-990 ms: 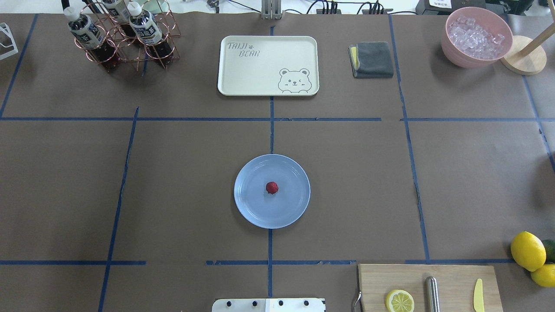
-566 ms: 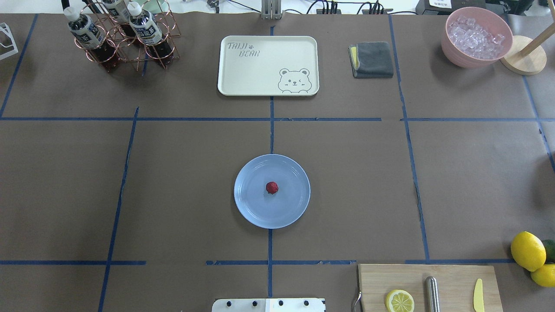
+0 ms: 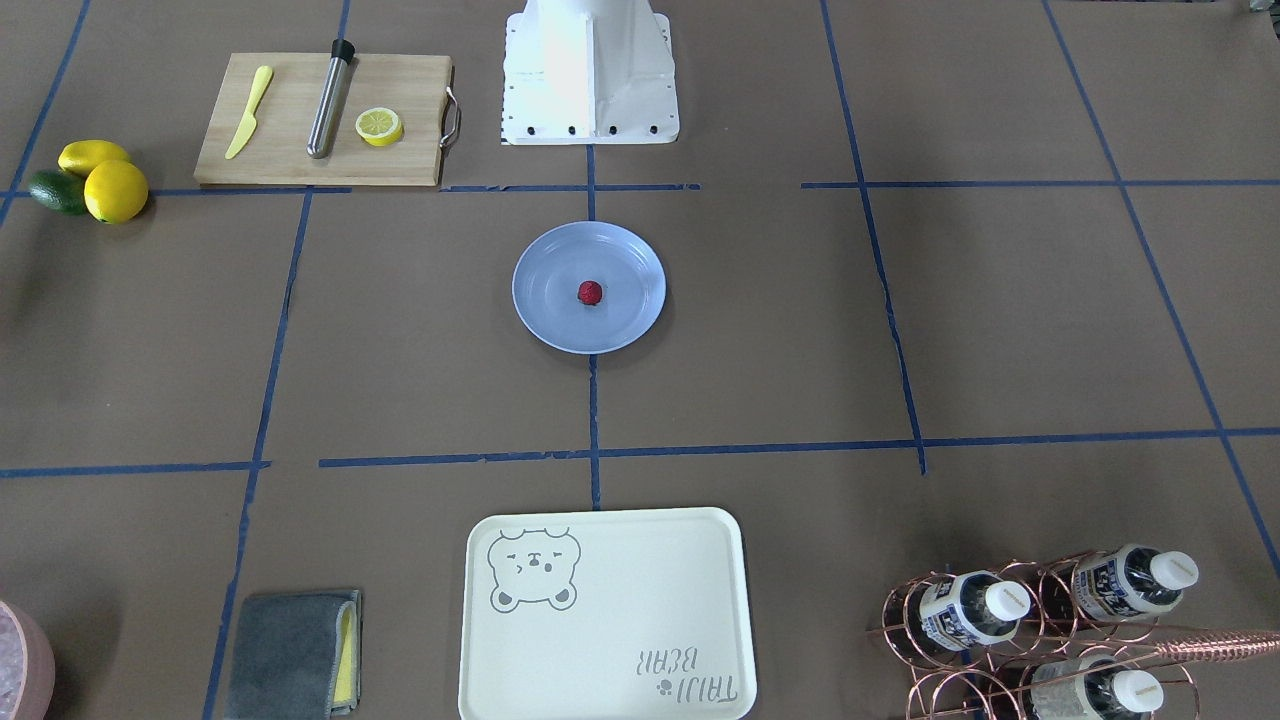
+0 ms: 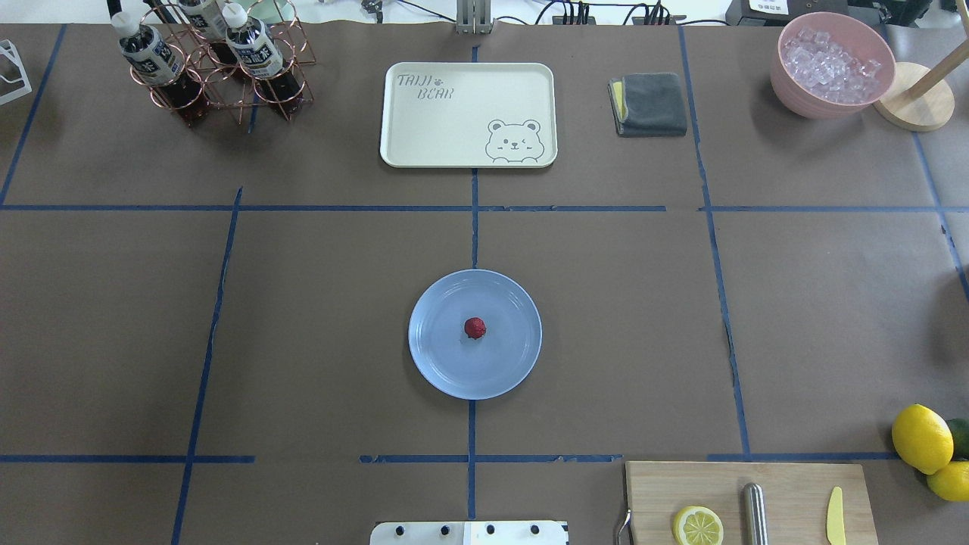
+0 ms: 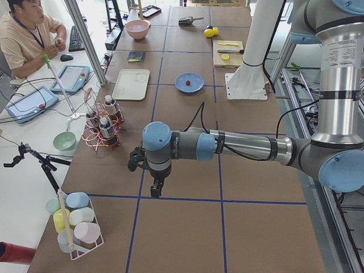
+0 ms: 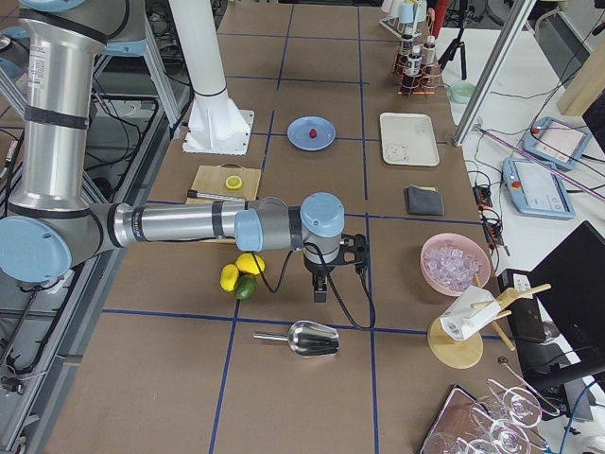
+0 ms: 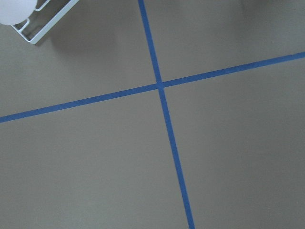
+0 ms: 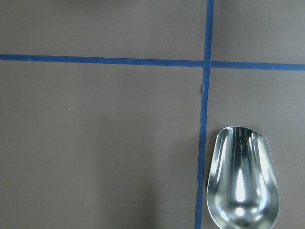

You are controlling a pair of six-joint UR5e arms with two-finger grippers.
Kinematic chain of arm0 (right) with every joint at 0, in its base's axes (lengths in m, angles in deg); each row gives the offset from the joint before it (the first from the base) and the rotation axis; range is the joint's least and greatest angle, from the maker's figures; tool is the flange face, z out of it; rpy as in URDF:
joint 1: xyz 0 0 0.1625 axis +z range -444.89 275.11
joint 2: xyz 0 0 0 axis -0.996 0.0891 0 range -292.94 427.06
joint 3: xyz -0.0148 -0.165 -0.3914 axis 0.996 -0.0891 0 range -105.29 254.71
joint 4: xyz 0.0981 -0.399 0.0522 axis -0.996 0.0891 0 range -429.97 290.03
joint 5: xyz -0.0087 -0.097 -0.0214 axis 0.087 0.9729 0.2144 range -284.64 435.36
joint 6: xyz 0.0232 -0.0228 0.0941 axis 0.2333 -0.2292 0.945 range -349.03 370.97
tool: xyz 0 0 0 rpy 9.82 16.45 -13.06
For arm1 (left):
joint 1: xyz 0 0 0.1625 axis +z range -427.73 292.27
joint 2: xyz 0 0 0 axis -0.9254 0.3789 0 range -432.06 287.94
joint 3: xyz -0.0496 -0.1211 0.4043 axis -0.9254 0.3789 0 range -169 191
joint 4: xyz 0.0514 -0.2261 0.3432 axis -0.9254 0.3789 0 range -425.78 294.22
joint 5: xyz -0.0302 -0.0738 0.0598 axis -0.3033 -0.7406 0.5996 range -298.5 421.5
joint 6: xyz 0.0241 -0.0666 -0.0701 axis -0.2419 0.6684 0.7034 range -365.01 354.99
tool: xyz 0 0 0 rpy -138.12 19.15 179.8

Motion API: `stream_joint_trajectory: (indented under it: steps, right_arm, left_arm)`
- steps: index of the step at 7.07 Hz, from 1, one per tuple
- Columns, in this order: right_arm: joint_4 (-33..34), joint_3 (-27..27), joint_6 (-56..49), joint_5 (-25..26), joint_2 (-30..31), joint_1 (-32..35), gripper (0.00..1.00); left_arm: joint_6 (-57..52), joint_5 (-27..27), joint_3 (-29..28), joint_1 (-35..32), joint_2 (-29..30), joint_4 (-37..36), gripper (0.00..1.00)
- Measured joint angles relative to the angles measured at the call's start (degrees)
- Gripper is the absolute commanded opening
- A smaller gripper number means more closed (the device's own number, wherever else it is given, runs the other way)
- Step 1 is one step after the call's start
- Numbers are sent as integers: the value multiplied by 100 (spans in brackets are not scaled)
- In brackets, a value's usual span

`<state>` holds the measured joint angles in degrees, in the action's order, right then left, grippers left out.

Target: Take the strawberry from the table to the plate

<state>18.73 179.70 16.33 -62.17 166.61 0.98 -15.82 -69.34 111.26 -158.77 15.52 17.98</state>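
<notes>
Picking out the wooden cutting board point(image 4: 795, 484) nearest, then the tiny dark-red bumpy strawberry point(image 4: 475, 328) resting mid-way on the round glossy light-blue plate point(image 4: 439, 363) at the centre of the brown blue-taped table point(image 4: 606, 303), cream rectangular bear tray point(image 4: 454, 121) beyond, and cannot tell whether left gripper point(image 5: 156, 192) or right gripper point(image 6: 320, 291) stands apart or together.

**Colours across my feeds**

On my overhead feed the strawberry point(image 4: 475, 328) is dark red against a plain, glossy light-blue plate point(image 4: 439, 363). The table point(image 4: 341, 303) is flat brown, gridded with blue tape lines. I see a cream tray point(image 4: 454, 121) with a grey bear outline and grey lettering, yellow lemons point(image 4: 921, 437), a dark-green avocado point(image 4: 960, 435), a pink bowl point(image 4: 802, 106) and a grey cloth point(image 4: 655, 102) edged yellow. My right wrist feed shows a mirror-silver scoop point(image 8: 243, 181).
</notes>
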Motion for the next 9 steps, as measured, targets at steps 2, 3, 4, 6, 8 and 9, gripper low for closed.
stream_joint_trajectory:
  steps: [2, 3, 4, 6, 8, 9]
  right_arm:
    - [-1, 12, 0, -1, -1, 0, 100]
    - [-2, 20, 1, -4, -2, 0, 100]
    - [-1, 23, 7, -7, 0, 0, 100]
    - [-2, 28, 19, -10, 2, 0, 100]
    - [0, 30, 24, -10, 2, 0, 100]
    - [4, 30, 25, -10, 2, 0, 100]
  left_arm:
    - [1, 48, 33, 5, -83, -86, 100]
    - [4, 28, 55, 4, -166, -66, 100]
    - [16, -36, 49, 3, -213, -51, 100]
    - [27, -450, 29, -7, -343, -37, 100]
    - [366, -584, 64, -11, -407, -24, 100]
    - [644, -570, 111, -13, -411, 28, 100]
